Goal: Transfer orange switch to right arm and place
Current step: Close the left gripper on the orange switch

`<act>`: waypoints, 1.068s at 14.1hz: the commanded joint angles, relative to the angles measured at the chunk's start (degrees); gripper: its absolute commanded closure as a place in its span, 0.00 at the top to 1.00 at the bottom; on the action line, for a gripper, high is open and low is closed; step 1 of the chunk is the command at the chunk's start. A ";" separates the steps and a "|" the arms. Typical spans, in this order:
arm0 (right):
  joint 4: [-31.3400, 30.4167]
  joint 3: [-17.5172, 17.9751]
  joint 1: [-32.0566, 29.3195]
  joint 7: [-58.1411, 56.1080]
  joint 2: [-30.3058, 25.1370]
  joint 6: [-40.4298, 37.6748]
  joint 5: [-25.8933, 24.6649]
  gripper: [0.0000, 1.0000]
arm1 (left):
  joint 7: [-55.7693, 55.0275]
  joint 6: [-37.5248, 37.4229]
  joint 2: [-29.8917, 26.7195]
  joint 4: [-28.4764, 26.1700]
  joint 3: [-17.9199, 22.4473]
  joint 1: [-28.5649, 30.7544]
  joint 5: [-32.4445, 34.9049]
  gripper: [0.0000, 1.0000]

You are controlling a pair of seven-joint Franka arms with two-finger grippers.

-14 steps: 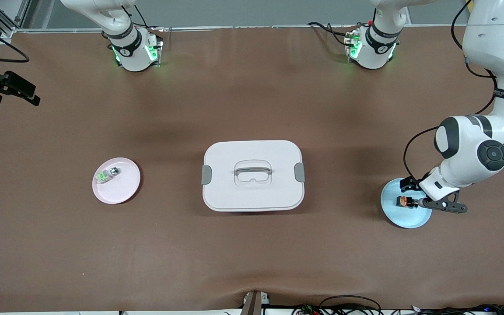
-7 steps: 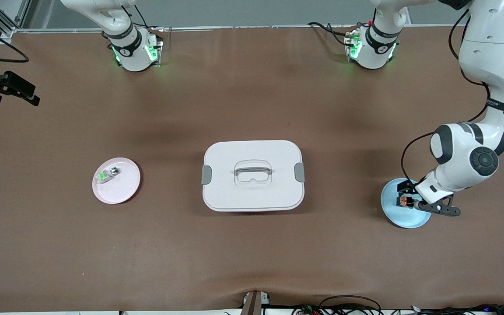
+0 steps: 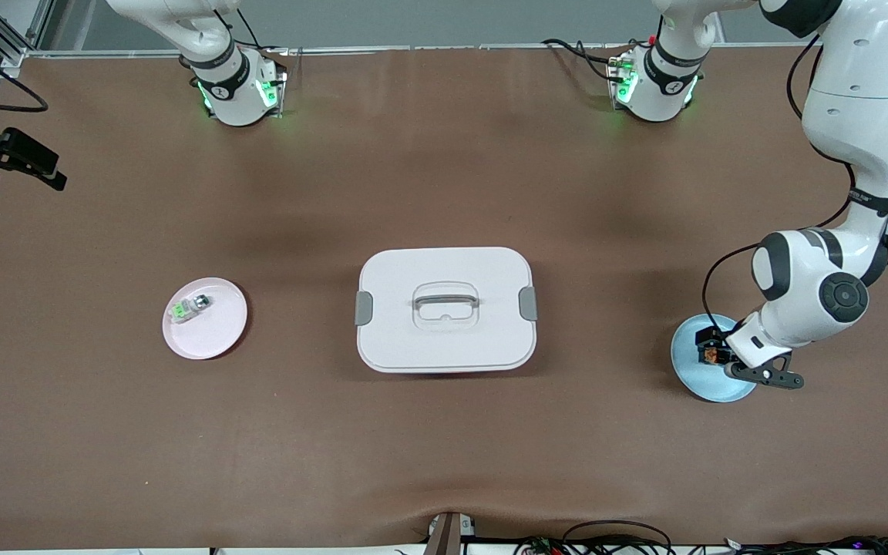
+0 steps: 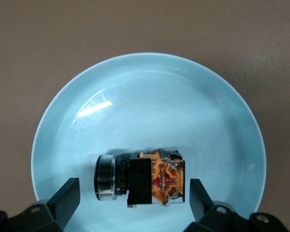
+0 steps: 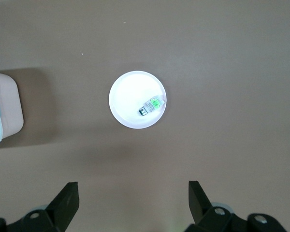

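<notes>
While poised low over the round pale-blue plate (image 3: pixel 694 368) near the table's (image 3: pixel 444 432) left-arm edge, left pincer (image 4: pixel 134 199) spread wide, fingers (image 4: pixel 67 198) flanking the tiny black blocky orange switch (image 4: pixel 142 180) without touching. Lying on its side on that plate, orange face toward one finger, silver-ringed end toward the other, so a squeeze would likely catch it end to end. Judged as the pre-grasp step: not yet closed, nothing lifted.

Right pincer (image 5: pixel 134 199) likewise agape and holding nothing, waiting high over bare table toward the right-arm edge, looking down on the round white-pink plate (image 5: pixel 130 108) carrying a small green-and-clear part with a silver end (image 5: pixel 151 106). Probably parked there to leave room for the handover.

Mid-table, a closed white rectangular lidded box with grey side latches (image 3: pixel 445 309).
</notes>
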 commanded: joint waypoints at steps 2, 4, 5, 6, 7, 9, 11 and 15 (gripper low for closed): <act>0.23 0.08 0.00 0.63 -0.48 0.42 0.84 1.00 | 0.68 0.86 1.58 1.85 -0.22 0.11 0.18 1.00; 0.23 0.08 0.00 0.63 -0.48 0.42 0.84 1.00 | 0.59 0.94 2.37 2.90 -0.22 0.11 0.18 0.97; 0.23 0.08 0.00 0.63 -0.48 0.42 0.84 1.00 | 0.59 0.86 2.72 3.17 -0.22 0.11 0.18 0.94; 0.23 0.08 0.00 0.63 -0.48 0.33 0.84 1.00 | 0.59 0.94 2.72 3.34 -0.22 0.11 0.18 0.89; 0.23 0.08 0.00 0.63 -0.48 0.33 0.84 1.00 | 0.59 0.86 2.81 3.35 -0.22 -0.06 0.18 0.78; 0.23 0.08 0.00 0.63 -0.48 0.07 0.84 1.00 | 0.07 0.86 2.64 3.35 -0.22 -0.06 0.18 0.40; 0.23 0.08 -0.09 0.63 -0.48 -0.02 0.84 1.00 | -0.20 0.86 2.11 3.43 -0.31 -0.32 0.18 0.00; 0.14 0.08 0.00 0.63 -0.48 -0.20 0.84 1.00 | -0.02 -0.19 -0.69 3.96 -0.66 -0.24 0.18 0.00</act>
